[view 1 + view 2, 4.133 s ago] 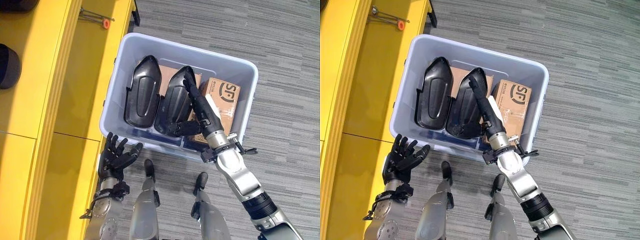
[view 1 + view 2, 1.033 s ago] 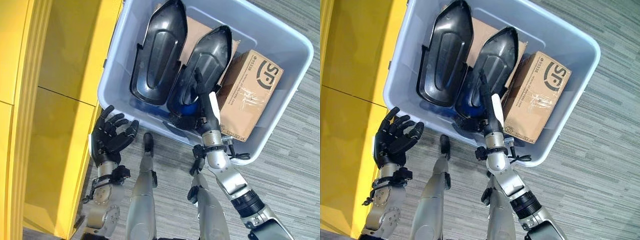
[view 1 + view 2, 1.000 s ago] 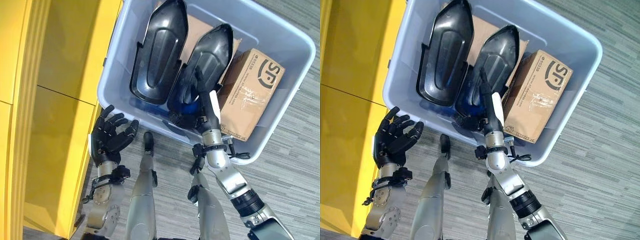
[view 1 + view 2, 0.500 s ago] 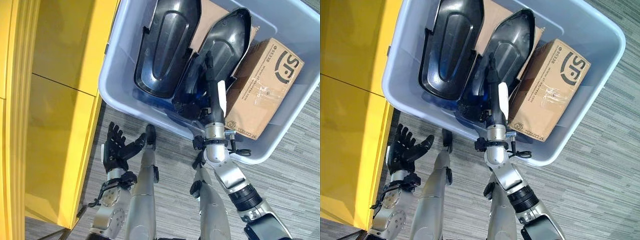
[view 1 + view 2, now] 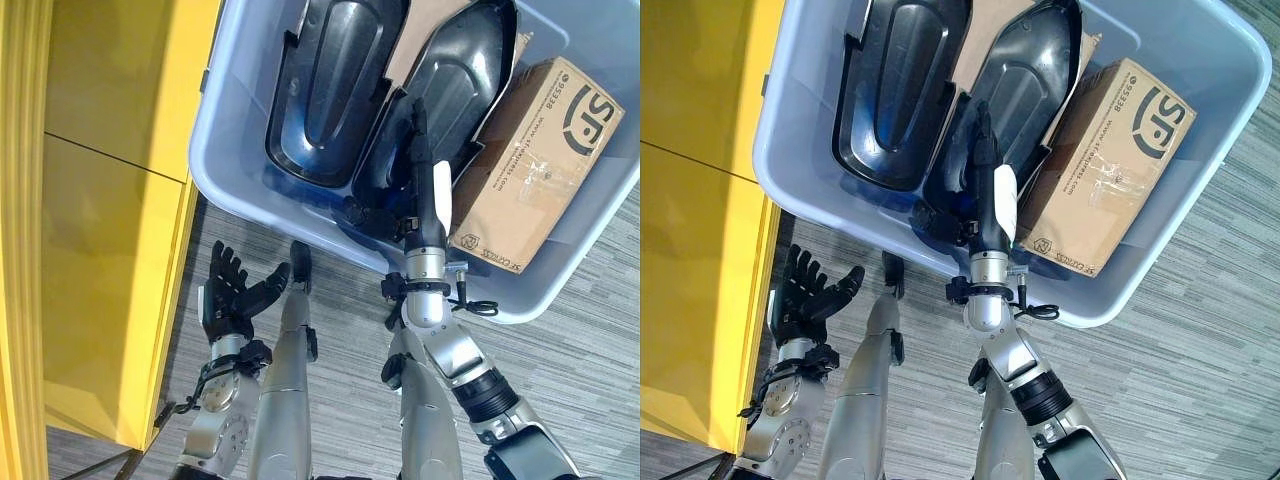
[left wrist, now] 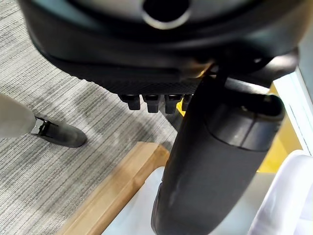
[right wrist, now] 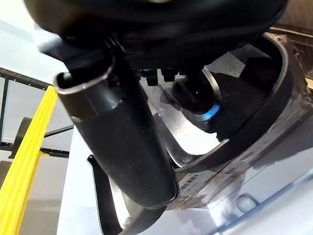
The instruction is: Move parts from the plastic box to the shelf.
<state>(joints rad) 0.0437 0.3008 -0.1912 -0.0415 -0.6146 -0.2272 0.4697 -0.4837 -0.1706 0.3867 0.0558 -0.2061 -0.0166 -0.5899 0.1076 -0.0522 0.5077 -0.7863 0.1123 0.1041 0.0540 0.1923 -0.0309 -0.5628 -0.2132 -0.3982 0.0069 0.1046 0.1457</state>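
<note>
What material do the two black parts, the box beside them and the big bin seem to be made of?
Black parts: likely moulded plastic, glossy highlights. Box: brown cardboard, taped. Bin: pale translucent-looking plastic, smooth rounded rim. The right hand reaches in.

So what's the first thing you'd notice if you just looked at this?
Probably the big pale plastic box on the grey floor, with two shiny black shell-shaped parts lying side by side inside it, beside a brown cardboard box. The robot's right hand reaches into the box onto the nearer black part. On the left stands the bright yellow shelf, with the left hand spread open beside it.
</note>
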